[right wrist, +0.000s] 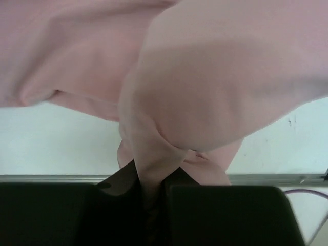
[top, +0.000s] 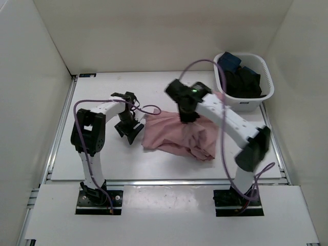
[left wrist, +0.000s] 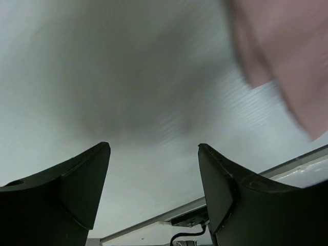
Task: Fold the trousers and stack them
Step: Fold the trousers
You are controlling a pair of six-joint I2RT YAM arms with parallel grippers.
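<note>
Trousers [top: 179, 136] crumpled, fold pinched in right gripper [top: 187, 118], left gripper [top: 128, 132] spread empty just beside them, seemingly hovering

one view high above and behind, two wrist views close in, all sharing the trousers [top: 177, 136]

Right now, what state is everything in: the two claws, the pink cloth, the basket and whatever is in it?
Trousers: crumpled in a heap on the table, not folded.
Left gripper: open, empty, beside the trousers' edge.
Right gripper: shut on a fold of the trousers.
Basket: upright, at the table's far right corner.
Dark garments: piled inside the basket.
</note>
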